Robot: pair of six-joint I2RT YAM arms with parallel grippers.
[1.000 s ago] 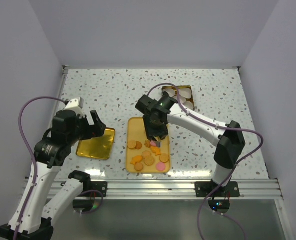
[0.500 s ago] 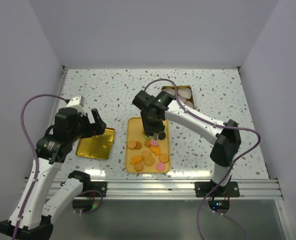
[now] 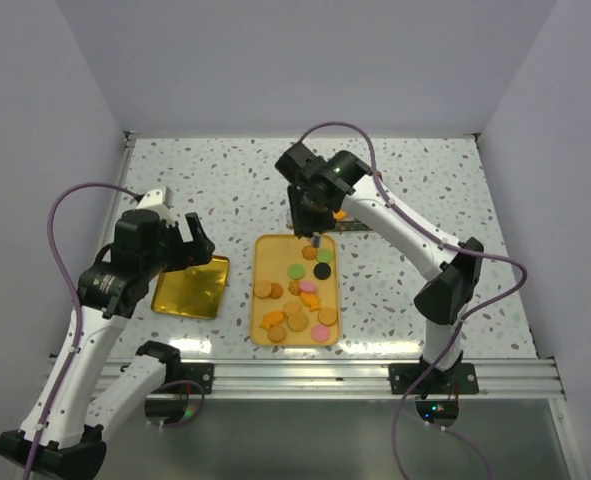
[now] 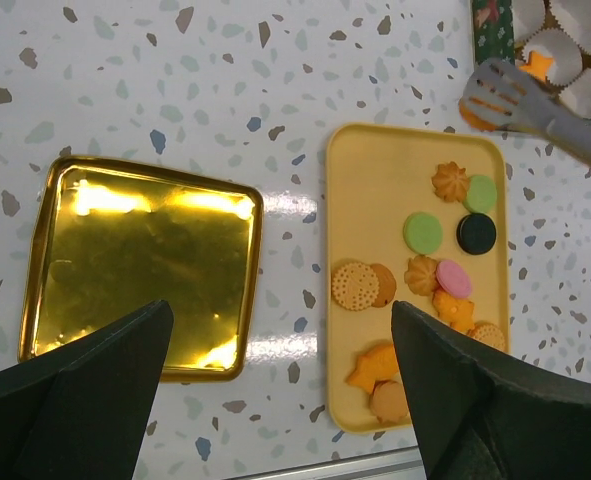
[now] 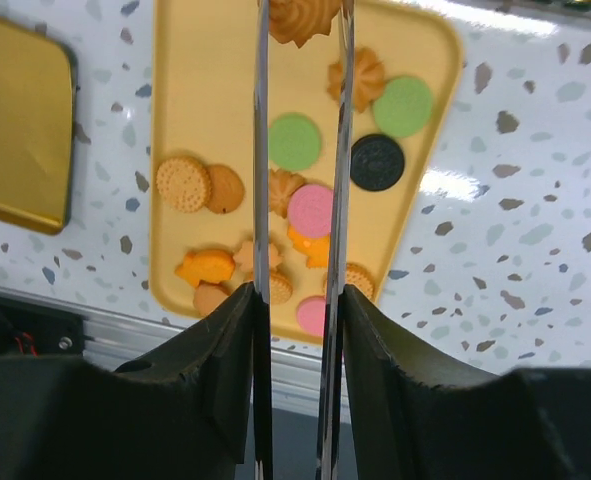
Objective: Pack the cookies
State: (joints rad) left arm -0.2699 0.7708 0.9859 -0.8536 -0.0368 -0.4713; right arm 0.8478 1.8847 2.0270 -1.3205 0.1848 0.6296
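Several cookies (image 3: pixel 297 300) in orange, tan, pink, green and black lie on a yellow tray (image 3: pixel 273 258); they also show in the left wrist view (image 4: pixel 423 232) and the right wrist view (image 5: pixel 295 140). My right gripper (image 3: pixel 316 237) is shut on an orange flower-shaped cookie (image 5: pixel 305 22) between its long thin blades (image 5: pixel 261 150), above the tray's far end. The left wrist view shows those blades (image 4: pixel 505 85) holding it (image 4: pixel 475 112) near a box of white paper cups (image 4: pixel 560 45). My left gripper (image 3: pixel 185 245) is open and empty above a gold tray (image 4: pixel 140 260).
The gold tray (image 3: pixel 190 290) lies left of the yellow tray. One paper cup holds an orange cookie (image 4: pixel 537 65). The box is mostly hidden behind the right arm in the top view. A metal rail (image 3: pixel 305 378) runs along the near edge.
My right gripper has lifted off the middle of the yellow tray and moved to its far end with an orange cookie. The left arm has shifted slightly.
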